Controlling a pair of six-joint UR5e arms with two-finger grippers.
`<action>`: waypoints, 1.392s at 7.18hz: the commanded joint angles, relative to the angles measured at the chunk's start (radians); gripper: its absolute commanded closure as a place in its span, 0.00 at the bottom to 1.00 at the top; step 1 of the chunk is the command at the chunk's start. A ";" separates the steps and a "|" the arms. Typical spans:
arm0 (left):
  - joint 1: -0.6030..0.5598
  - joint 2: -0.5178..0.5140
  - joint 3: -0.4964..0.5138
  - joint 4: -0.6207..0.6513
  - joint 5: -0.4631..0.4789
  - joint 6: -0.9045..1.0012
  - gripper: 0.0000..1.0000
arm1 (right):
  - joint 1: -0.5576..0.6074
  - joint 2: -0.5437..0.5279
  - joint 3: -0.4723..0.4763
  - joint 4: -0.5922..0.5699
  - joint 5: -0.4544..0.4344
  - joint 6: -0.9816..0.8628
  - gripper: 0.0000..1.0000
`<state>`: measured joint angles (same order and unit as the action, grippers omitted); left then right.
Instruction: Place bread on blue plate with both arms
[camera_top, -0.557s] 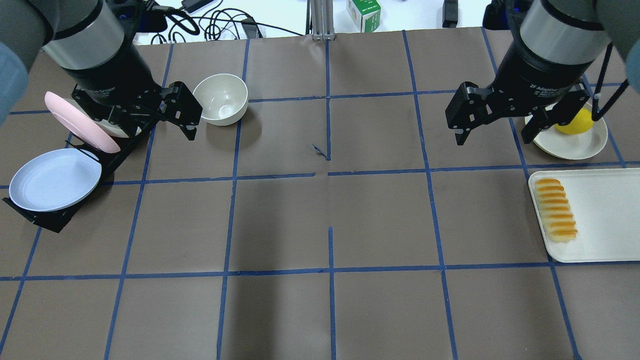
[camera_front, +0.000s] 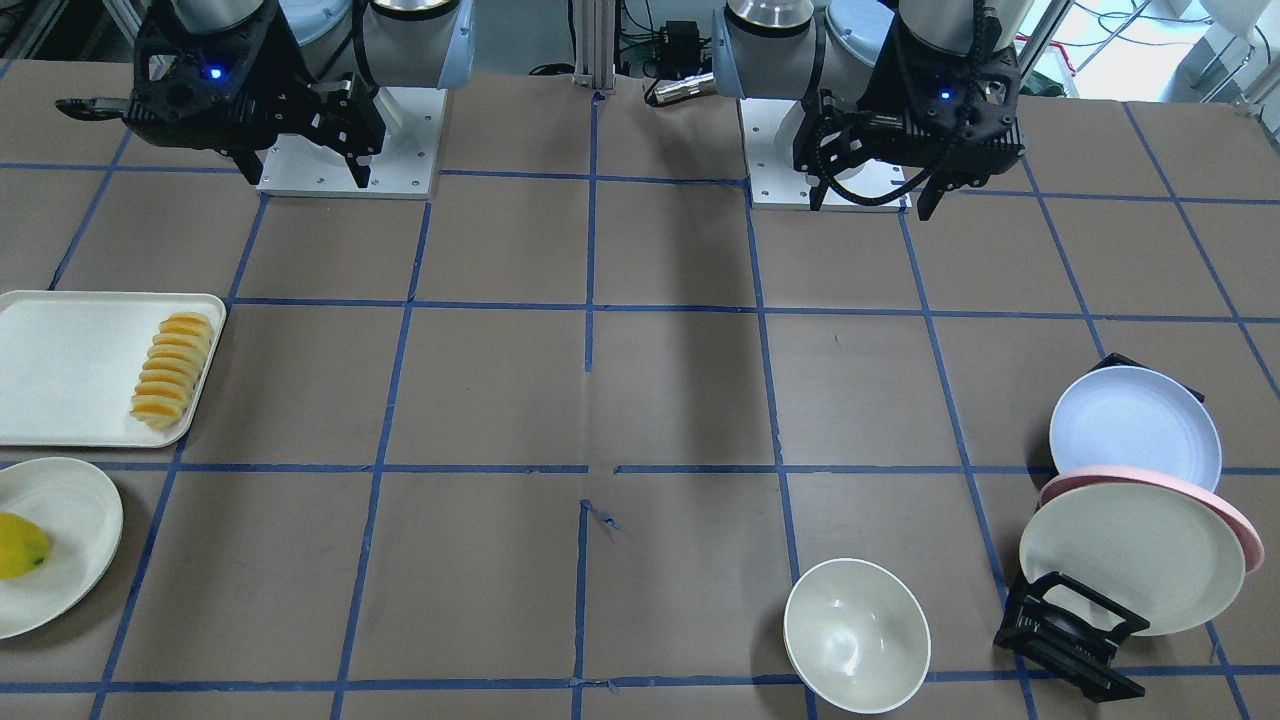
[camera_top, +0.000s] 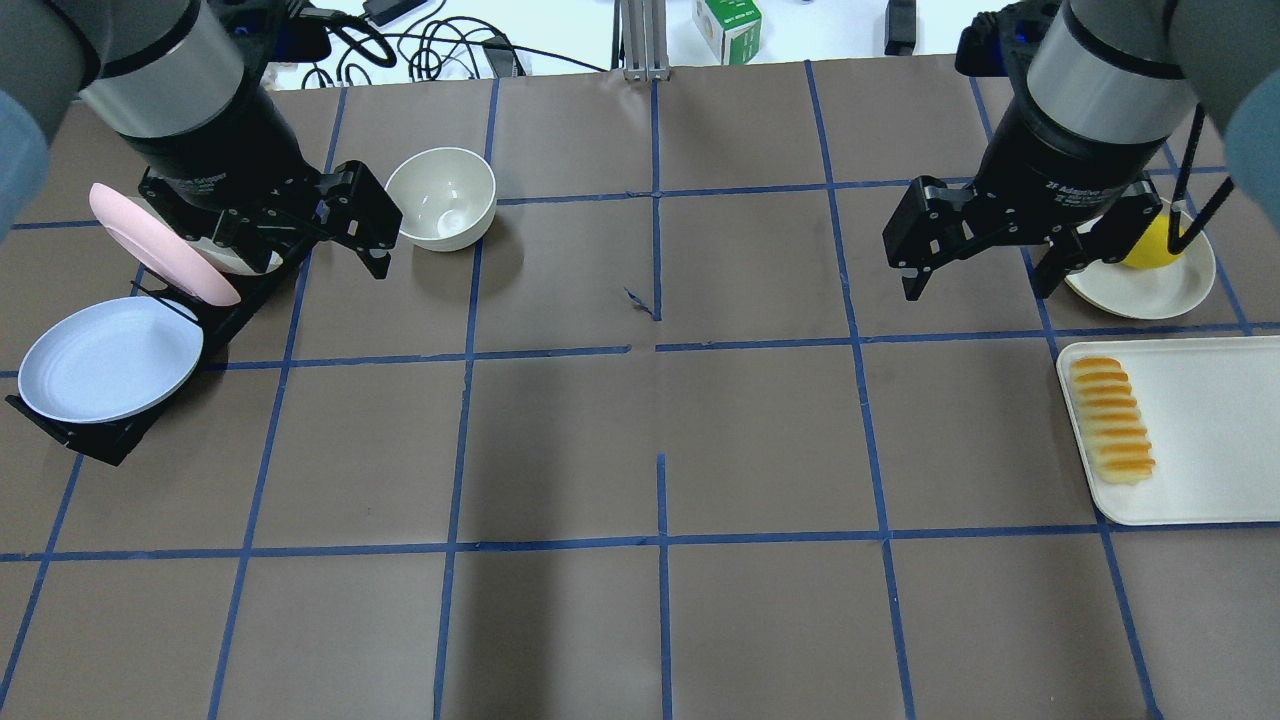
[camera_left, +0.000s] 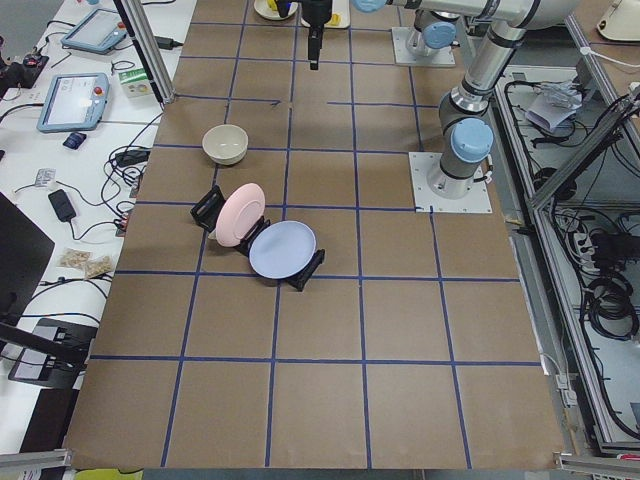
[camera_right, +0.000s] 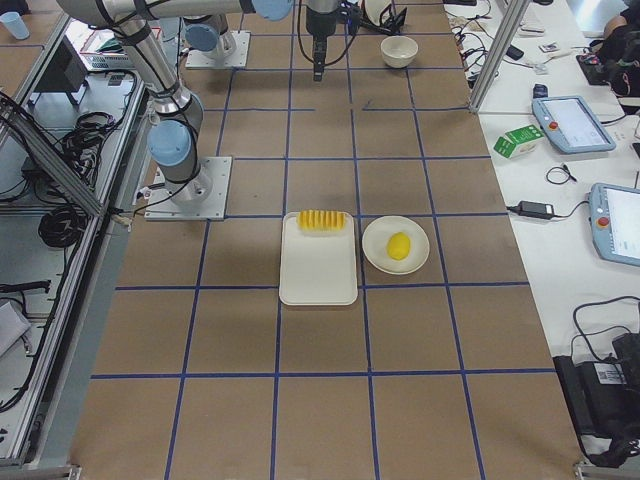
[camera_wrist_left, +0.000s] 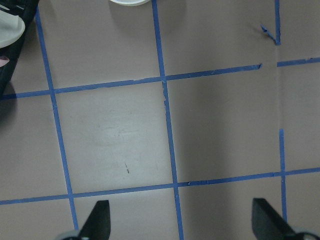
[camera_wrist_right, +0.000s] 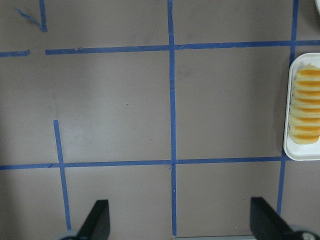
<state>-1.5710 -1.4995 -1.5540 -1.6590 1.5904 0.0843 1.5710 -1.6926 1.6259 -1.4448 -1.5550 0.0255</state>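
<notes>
The bread (camera_top: 1112, 420) lies along the left edge of a white tray (camera_top: 1200, 440) at the right; it also shows in the front view (camera_front: 172, 370) and the right wrist view (camera_wrist_right: 306, 106). The blue plate (camera_top: 110, 357) leans in a black rack (camera_top: 100, 445) at the left, and shows in the front view (camera_front: 1135, 430). My left gripper (camera_top: 305, 270) hangs open and empty above the table, just right of the rack. My right gripper (camera_top: 977, 290) hangs open and empty, up and left of the tray. Both wrist views show wide-apart fingertips over bare table.
A pink plate (camera_top: 160, 245) and a cream plate (camera_front: 1130, 570) stand in the same rack behind the blue plate. A white bowl (camera_top: 440, 197) sits next to my left gripper. A yellow lemon-like fruit (camera_top: 1150, 245) rests on a cream plate (camera_top: 1150, 290) beyond the tray.
My right gripper has shifted slightly left and a little toward the robot's side in the overhead view. My left gripper has barely moved. Both stay open.
</notes>
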 joint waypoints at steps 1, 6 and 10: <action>0.172 -0.004 -0.009 -0.005 0.082 0.005 0.00 | -0.053 0.051 0.024 -0.002 -0.020 -0.015 0.00; 0.694 -0.123 -0.240 0.329 0.106 0.098 0.00 | -0.471 0.207 0.184 -0.368 -0.084 -0.470 0.00; 0.807 -0.296 -0.239 0.561 0.105 0.095 0.00 | -0.571 0.327 0.239 -0.443 -0.088 -0.501 0.00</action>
<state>-0.7820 -1.7457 -1.7948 -1.2072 1.6957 0.1807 1.0089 -1.3869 1.8470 -1.8597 -1.6464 -0.4748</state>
